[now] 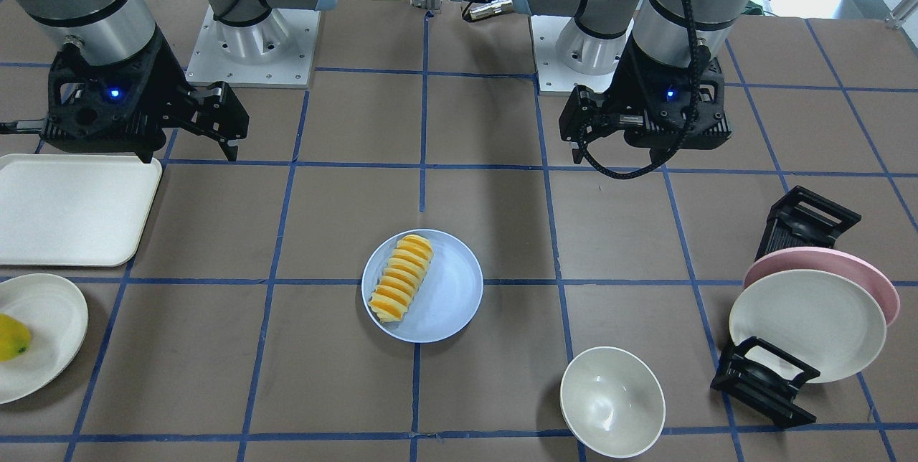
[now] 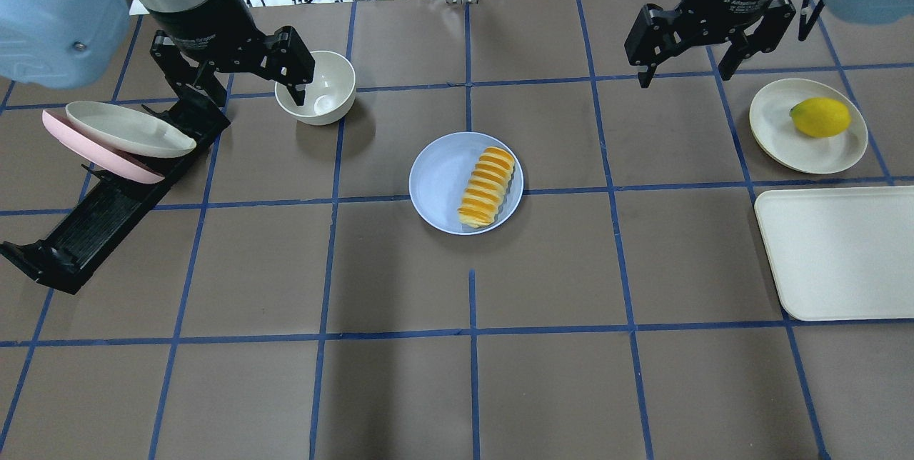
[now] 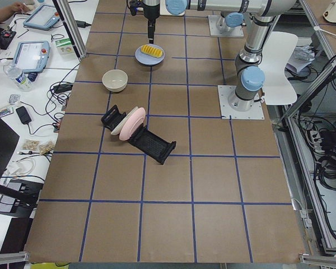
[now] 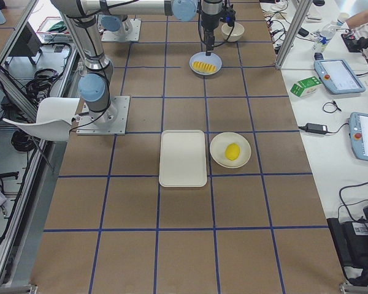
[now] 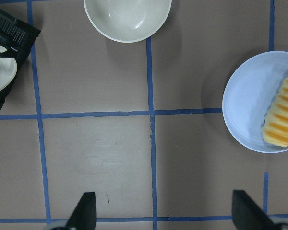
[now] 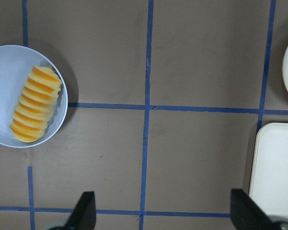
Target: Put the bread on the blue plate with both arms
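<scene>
We judge the placing step complete: the bread [image 2: 488,187] lies on the right half of the blue plate [image 2: 441,174], centre of the overhead frame. The left end effector [image 2: 239,81], upper left, and the right end effector [image 2: 685,73], upper right, hang spread and empty. We expect only retreat next.

Count: 1 bread, 1 blue plate, 2 cream plates [image 2: 778,128], 1 pink plate [image 2: 86,149], 1 bowl [image 2: 318,92], 1 tray [image 2: 835,253], 1 yellow fruit [image 2: 820,117].

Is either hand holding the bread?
No, the bread lies on the blue plate, while the left hand and right hand hang open and empty away from it.
</scene>
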You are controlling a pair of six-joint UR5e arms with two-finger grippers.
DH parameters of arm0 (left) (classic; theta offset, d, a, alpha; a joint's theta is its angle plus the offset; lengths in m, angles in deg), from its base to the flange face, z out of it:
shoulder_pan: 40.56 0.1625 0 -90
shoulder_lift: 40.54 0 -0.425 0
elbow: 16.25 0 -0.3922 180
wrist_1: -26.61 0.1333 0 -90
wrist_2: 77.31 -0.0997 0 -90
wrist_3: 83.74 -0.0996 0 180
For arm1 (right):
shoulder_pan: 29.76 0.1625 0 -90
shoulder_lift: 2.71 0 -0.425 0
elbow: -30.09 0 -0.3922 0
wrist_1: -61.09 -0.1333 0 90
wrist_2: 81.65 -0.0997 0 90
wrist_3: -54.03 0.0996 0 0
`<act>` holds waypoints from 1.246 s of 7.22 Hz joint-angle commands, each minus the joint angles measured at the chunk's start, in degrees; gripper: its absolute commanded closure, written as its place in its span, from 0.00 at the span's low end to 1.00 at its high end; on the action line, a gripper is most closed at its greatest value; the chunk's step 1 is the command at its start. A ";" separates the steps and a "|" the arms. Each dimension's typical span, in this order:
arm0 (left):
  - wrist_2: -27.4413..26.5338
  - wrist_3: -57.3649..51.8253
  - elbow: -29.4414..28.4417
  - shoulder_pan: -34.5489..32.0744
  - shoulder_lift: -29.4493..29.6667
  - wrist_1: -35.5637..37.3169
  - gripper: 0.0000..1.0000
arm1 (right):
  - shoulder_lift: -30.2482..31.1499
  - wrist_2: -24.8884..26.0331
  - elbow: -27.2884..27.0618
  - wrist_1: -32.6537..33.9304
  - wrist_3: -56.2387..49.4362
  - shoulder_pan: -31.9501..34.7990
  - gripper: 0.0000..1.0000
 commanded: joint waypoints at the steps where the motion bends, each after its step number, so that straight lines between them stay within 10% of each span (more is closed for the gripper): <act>1: 0.66 -0.26 -0.20 0.01 -0.01 0.00 0.00 | 0.05 0.52 -0.03 0.00 -0.31 0.01 0.00; 9: 0.75 -0.17 -0.46 -0.17 -0.01 -0.09 0.00 | 0.14 0.09 -0.74 0.09 -0.05 -0.07 0.00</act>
